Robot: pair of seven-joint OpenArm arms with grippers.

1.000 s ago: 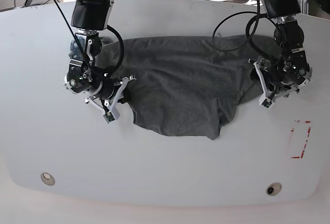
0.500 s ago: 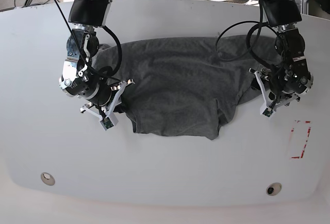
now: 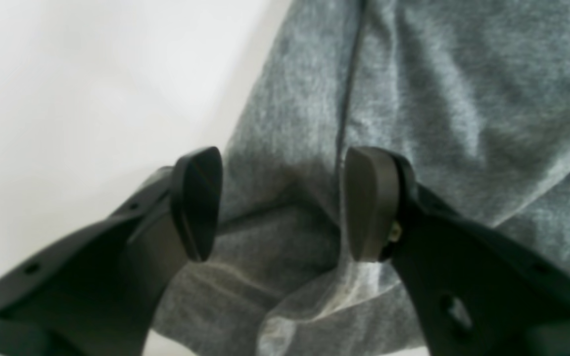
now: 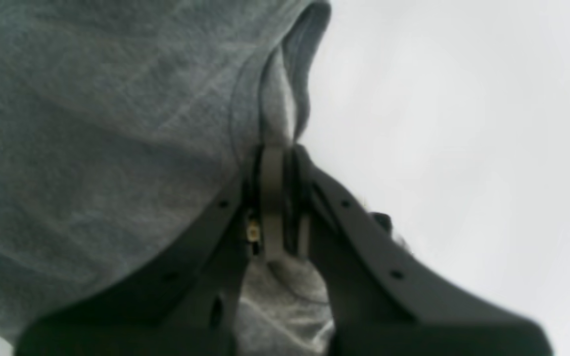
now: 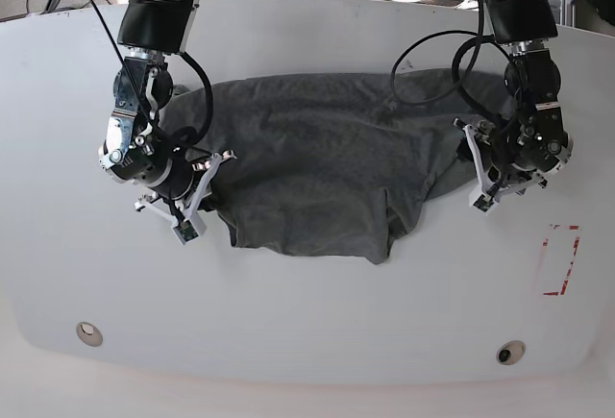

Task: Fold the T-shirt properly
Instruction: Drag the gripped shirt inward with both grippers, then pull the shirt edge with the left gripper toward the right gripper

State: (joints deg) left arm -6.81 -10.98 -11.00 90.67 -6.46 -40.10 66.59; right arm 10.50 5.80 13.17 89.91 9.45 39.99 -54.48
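Since the earlier frames both arms are drifting toward the left of the base view, and the T-shirt [image 5: 317, 173] is sliding that way with them, its lower hem now lying further left on the white desk [image 5: 307, 312]. I am watching the right gripper [image 5: 197, 197], on the left of the base view, holding its jaws together on a pinched fold at the shirt's edge; in the right wrist view the right gripper [image 4: 277, 163] is clamping grey cloth that is bunching up just above the tips, with bare desk [image 4: 463, 123] beside it. The left gripper [image 5: 478, 173], on the right of the base view, is sitting over the opposite edge of the shirt. In the left wrist view the left gripper [image 3: 280, 202] is showing its jaws apart, the fingertips [image 3: 198, 198] straddling a seam and a fold of the T-shirt [image 3: 438, 89] without closing on it. The shirt is lying crumpled across the middle of the desk, between the two arms. A red-outlined marking [image 5: 559, 259] is showing near the desk's right edge.
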